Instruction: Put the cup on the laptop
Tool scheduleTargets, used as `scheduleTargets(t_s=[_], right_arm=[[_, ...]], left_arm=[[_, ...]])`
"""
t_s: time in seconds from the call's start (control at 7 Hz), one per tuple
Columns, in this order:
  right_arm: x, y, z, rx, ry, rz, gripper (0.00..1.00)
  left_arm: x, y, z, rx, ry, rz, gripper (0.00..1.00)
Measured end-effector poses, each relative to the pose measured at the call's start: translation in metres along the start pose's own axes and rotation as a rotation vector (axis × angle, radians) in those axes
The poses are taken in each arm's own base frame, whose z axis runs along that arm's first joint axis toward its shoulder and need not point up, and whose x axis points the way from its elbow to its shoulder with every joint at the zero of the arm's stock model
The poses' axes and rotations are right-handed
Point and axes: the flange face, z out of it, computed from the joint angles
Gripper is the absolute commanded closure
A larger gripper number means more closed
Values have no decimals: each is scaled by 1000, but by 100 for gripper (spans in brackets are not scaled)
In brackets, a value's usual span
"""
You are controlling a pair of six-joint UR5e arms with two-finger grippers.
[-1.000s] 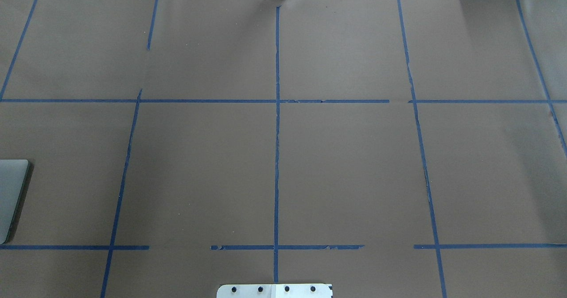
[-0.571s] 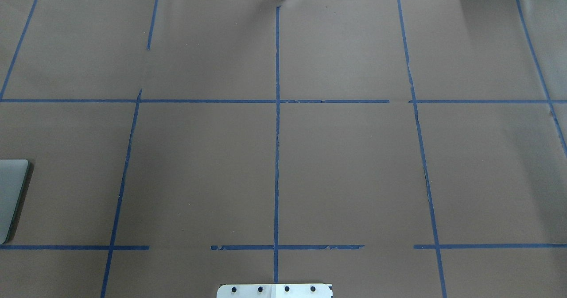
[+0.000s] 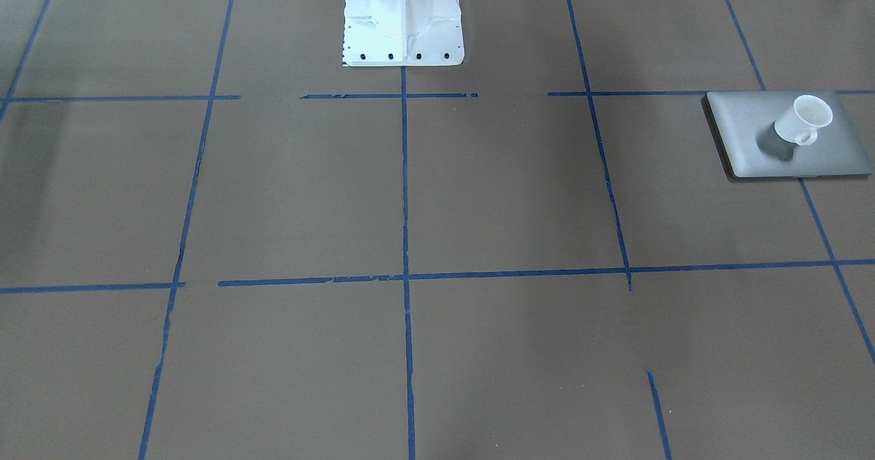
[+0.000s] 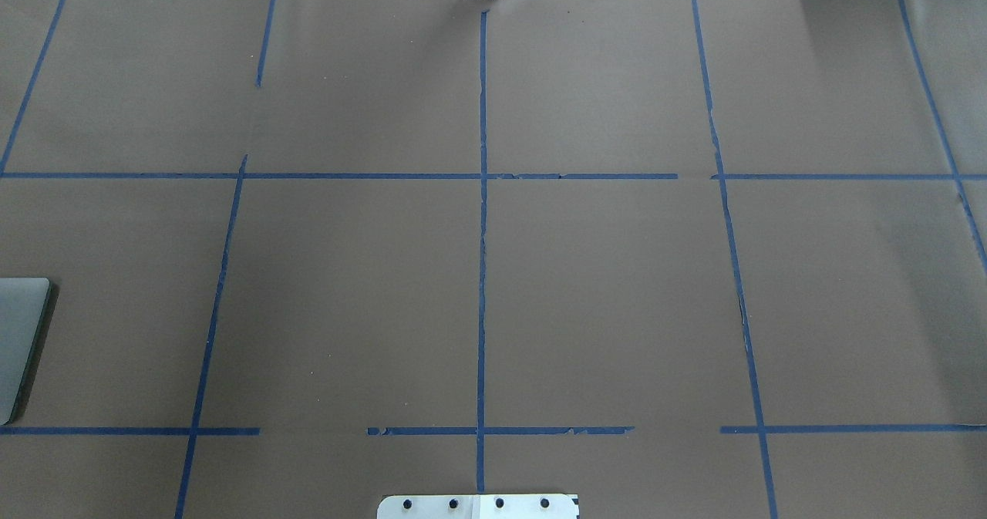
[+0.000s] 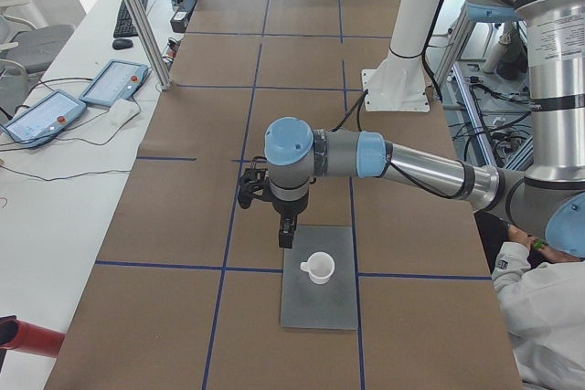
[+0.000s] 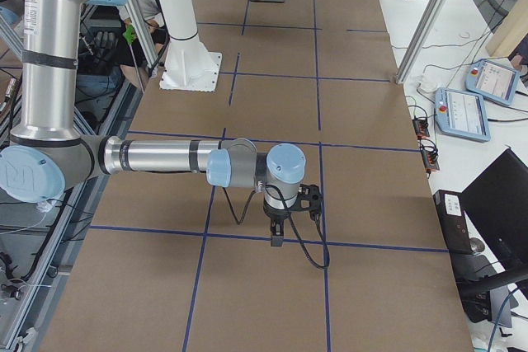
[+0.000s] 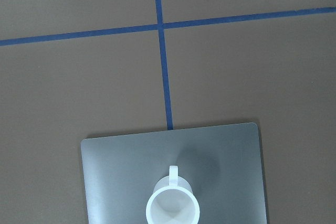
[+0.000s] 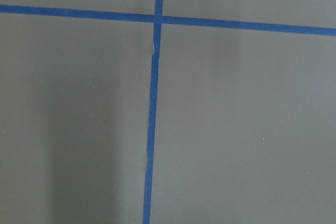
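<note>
The white cup [image 3: 803,119] stands upright on the silver-grey laptop [image 3: 752,132], free of any gripper. Both show in the left wrist view, the cup [image 7: 172,208] on the laptop's lid [image 7: 121,171], and in the exterior left view, the cup [image 5: 318,268] on the laptop [image 5: 320,303]. Only the laptop's edge [image 4: 19,334] shows in the overhead view. My left gripper [image 5: 286,235] hangs raised just beyond the laptop, apart from the cup; I cannot tell if it is open. My right gripper [image 6: 276,239] hangs over bare table far from them; I cannot tell its state.
Brown paper with blue tape lines [image 4: 482,272] covers the table. The white robot base [image 3: 403,16] stands at the table's near middle. Tablets [image 5: 114,84] and cables lie on the white bench beside the table. A person [image 5: 539,317] is at the robot's side.
</note>
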Motion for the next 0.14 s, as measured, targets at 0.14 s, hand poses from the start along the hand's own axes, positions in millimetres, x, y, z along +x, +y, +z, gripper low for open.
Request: scheduleTargets(t_s=[0.14], right_arm=[[0,0,0,0,0,0,0]], left_arm=[[1,-1,-1,2,0,2,0]])
